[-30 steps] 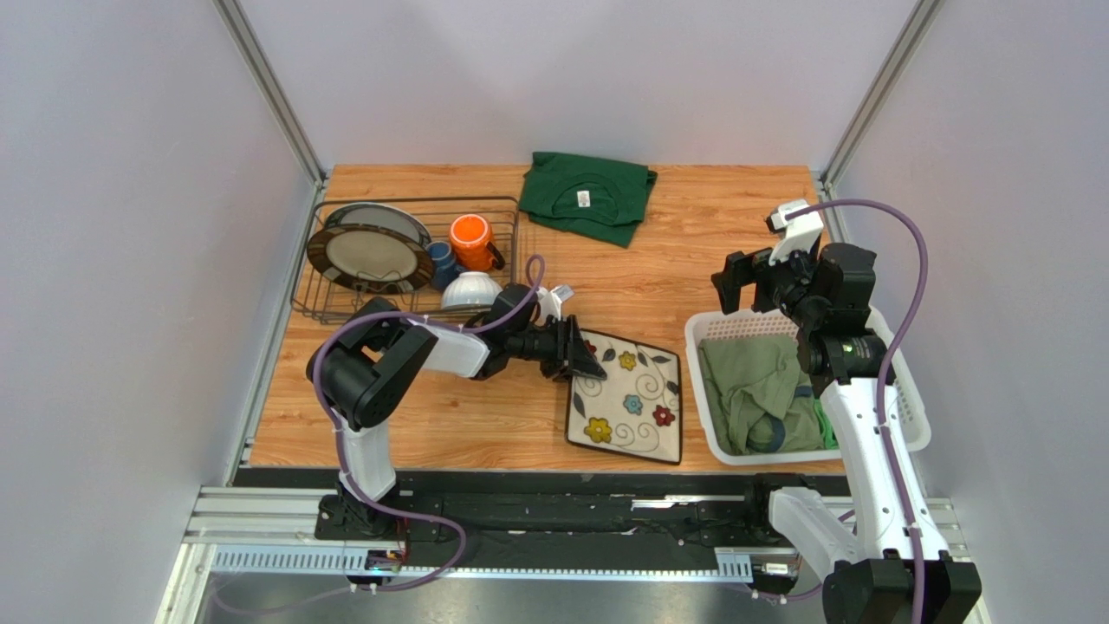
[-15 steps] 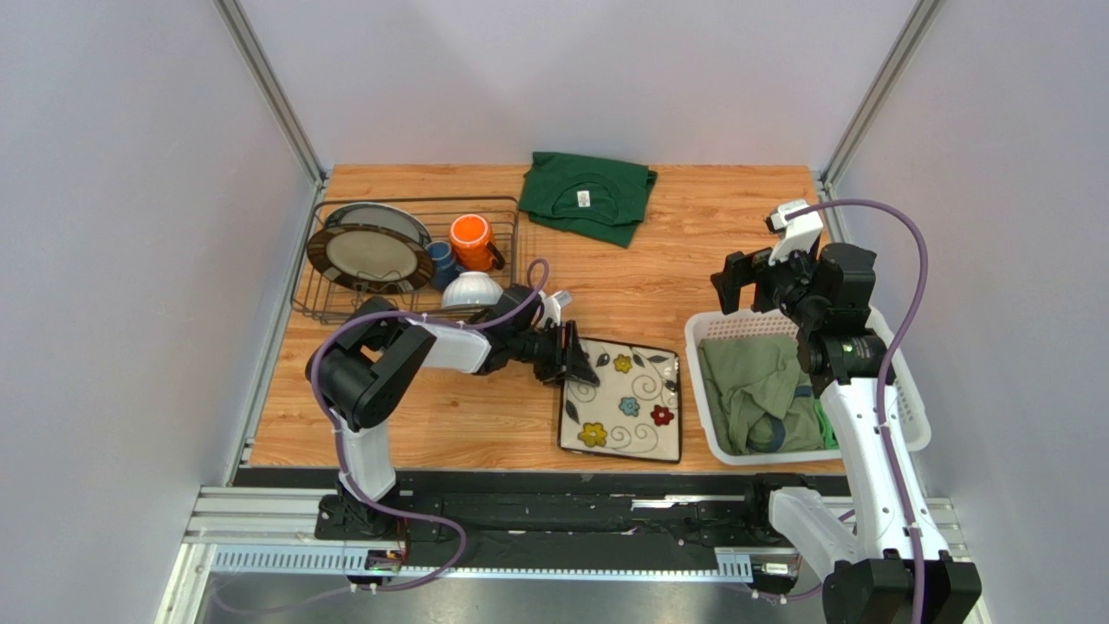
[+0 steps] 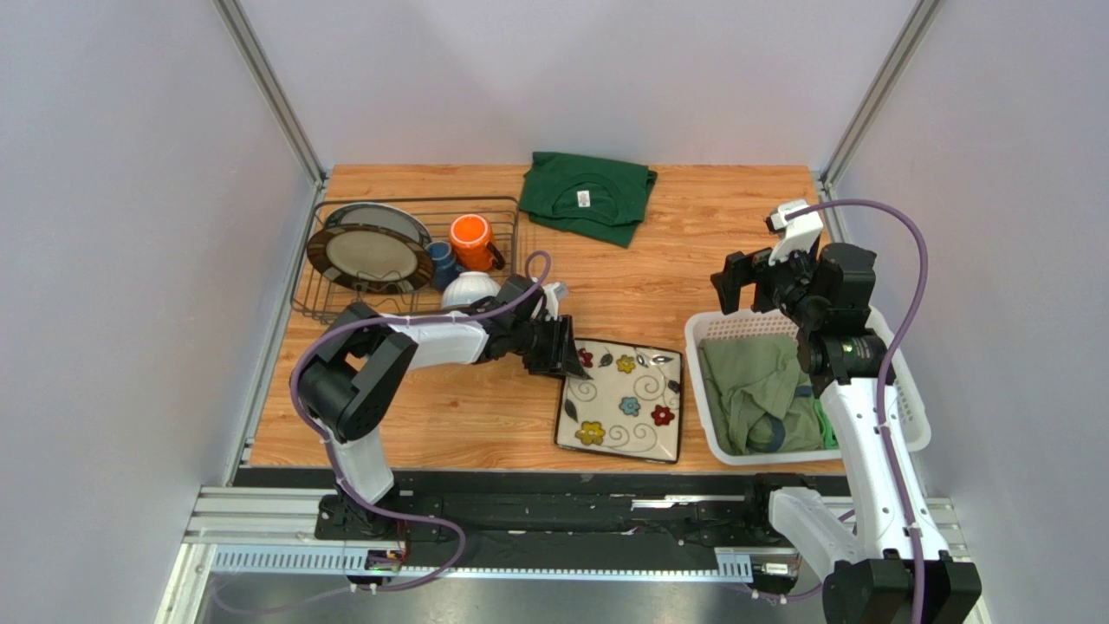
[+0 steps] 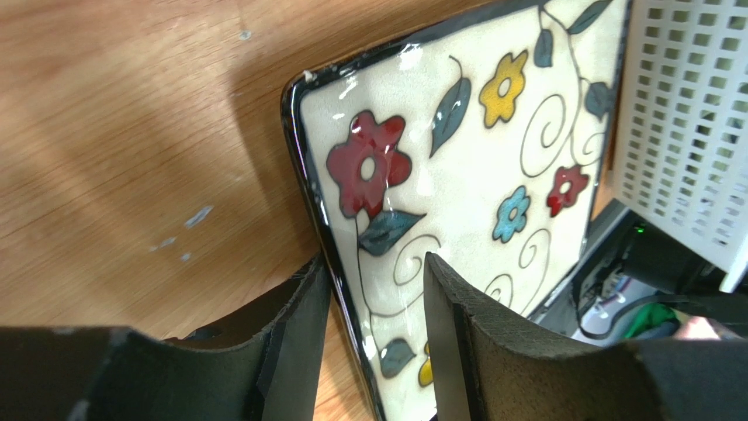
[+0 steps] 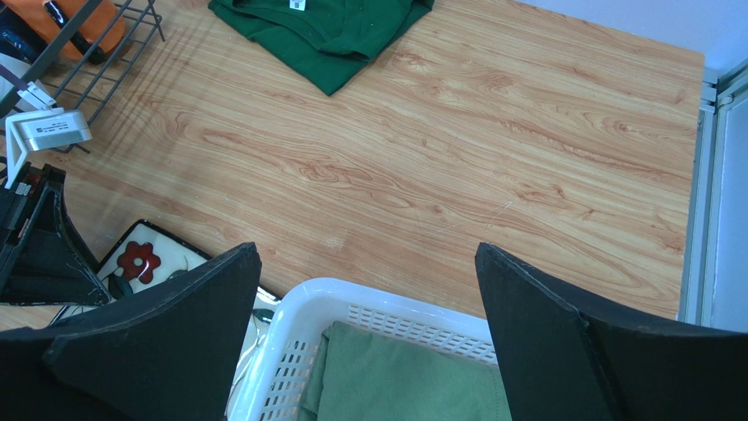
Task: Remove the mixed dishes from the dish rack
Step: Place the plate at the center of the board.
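Toward the front of the surface (image 3: pixel 430 416), the square flowered plate (image 3: pixel 622 401) lies face up beside the white laundry basket (image 3: pixel 919 429), outside the dish rack (image 3: pixel 512 241). Left jaws straddle its far-left rim, parted, not pinching. Right jaws gape wide over the basket, empty.
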